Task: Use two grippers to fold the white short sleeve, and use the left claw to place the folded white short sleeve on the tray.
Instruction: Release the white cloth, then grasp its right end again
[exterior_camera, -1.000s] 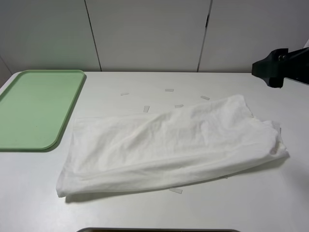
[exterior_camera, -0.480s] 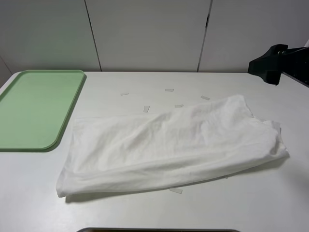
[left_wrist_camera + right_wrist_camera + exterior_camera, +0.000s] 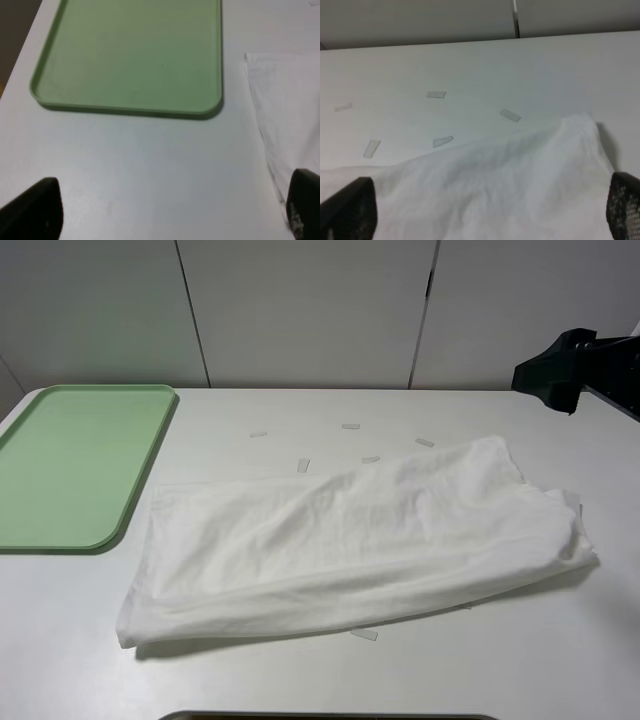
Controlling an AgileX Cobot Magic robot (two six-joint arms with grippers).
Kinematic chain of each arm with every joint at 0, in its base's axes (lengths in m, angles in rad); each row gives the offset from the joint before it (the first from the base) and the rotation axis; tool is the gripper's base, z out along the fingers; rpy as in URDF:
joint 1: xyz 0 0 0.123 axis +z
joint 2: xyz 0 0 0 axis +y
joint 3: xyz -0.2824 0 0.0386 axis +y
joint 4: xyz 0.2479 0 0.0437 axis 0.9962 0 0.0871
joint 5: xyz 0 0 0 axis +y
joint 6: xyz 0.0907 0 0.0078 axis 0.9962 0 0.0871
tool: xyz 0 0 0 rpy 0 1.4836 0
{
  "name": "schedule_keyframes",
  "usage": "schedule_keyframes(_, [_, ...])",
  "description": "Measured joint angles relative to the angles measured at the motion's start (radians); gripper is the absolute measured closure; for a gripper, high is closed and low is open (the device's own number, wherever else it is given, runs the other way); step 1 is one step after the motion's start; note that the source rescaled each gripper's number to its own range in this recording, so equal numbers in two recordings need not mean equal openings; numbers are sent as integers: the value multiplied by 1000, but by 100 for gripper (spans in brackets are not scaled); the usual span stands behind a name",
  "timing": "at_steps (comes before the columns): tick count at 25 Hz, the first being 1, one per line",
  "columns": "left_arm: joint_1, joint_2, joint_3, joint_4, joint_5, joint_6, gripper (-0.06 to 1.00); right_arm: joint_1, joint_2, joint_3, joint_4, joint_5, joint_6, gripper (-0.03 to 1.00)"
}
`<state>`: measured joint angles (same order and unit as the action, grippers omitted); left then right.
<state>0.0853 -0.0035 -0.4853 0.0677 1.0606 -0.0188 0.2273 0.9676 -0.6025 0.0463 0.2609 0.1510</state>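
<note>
The white short sleeve (image 3: 350, 535) lies folded into a long wrinkled band across the middle of the table. The pale green tray (image 3: 70, 465) sits empty at the table's left. My left gripper (image 3: 170, 215) hovers open over bare table between the tray (image 3: 130, 50) and the shirt's left end (image 3: 290, 115), holding nothing. My right gripper (image 3: 487, 212) is open above the shirt's far right part (image 3: 495, 190), apart from the cloth. In the high view only the right arm's black body (image 3: 565, 365) shows at the right edge; the left arm is out of view there.
Several small clear tape strips (image 3: 350, 426) lie on the table behind the shirt, and one more (image 3: 364, 634) lies in front of it. A dark edge (image 3: 330, 716) shows at the bottom of the high view. White cabinet panels stand behind the table.
The right arm has shifted slightly to the left in the high view. The shirt and the tray have not moved.
</note>
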Motion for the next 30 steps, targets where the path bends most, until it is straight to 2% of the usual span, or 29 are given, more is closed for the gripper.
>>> schedule_keyframes(9, [0, 0, 0, 2, 0, 0, 6, 0, 0, 0, 7, 11, -1, -3])
schedule_keyframes(21, [0, 0, 0, 2, 0, 0, 6, -1, 63, -1, 7, 32, -134, -3])
schedule_keyframes(30, [0, 0, 0, 2, 0, 0, 6, -142, 301, -163, 41, 58, -139, -3])
